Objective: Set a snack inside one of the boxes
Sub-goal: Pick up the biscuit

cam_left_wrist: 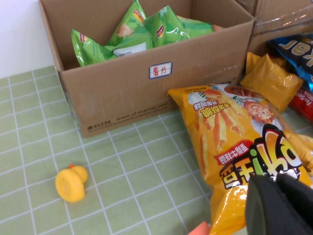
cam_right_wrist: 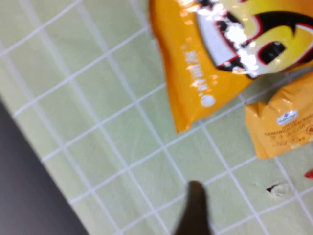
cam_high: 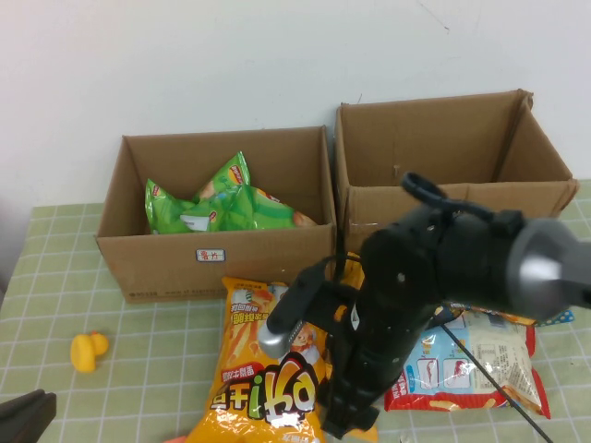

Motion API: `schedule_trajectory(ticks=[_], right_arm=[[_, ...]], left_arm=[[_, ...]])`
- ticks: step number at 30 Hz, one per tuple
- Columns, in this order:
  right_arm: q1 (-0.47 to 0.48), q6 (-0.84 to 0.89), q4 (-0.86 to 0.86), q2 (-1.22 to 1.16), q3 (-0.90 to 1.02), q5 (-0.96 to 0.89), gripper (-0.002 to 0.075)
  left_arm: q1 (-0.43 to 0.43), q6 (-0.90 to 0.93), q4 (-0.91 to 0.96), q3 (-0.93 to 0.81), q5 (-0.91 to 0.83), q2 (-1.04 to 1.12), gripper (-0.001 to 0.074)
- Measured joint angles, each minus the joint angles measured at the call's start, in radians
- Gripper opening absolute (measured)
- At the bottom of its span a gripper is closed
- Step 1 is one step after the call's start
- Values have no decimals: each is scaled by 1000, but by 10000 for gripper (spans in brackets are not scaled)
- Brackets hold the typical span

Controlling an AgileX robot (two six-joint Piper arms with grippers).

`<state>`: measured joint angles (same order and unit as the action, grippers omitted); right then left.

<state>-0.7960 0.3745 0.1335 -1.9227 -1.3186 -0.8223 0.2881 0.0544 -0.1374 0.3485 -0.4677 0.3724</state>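
High view: two open cardboard boxes stand side by side at the back of a green-checked worktop (cam_high: 157, 323). The left box (cam_high: 214, 258) already holds green snack bags (cam_high: 222, 203); the right box (cam_high: 452, 152) looks empty from here. A large orange snack bag (cam_high: 268, 369) lies flat on the worktop in front of the left box, so no snack is being moved yet. The right arm reaches down over this bag's near end, with the right hand (cam_high: 346, 420) low beside it; it is spread. The left hand (cam_high: 23, 417) rests at the near left corner, clenched on nothing. Grasping, lifting and dropping the bag into a box all appear to remain.
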Motion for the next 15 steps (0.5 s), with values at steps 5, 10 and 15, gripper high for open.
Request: schedule_trajectory(ticks=[5, 10, 15], right_arm=[[3, -79, -10, -74, -1, 50, 613], [11, -222, -44, -147, -3, 130, 630], [39, -281, -68, -212, -7, 207, 632]], left_arm=[[0, 15, 0, 0, 2, 0, -1], [0, 19, 0, 0, 2, 0, -1], [0, 24, 0, 0, 2, 0, -1]])
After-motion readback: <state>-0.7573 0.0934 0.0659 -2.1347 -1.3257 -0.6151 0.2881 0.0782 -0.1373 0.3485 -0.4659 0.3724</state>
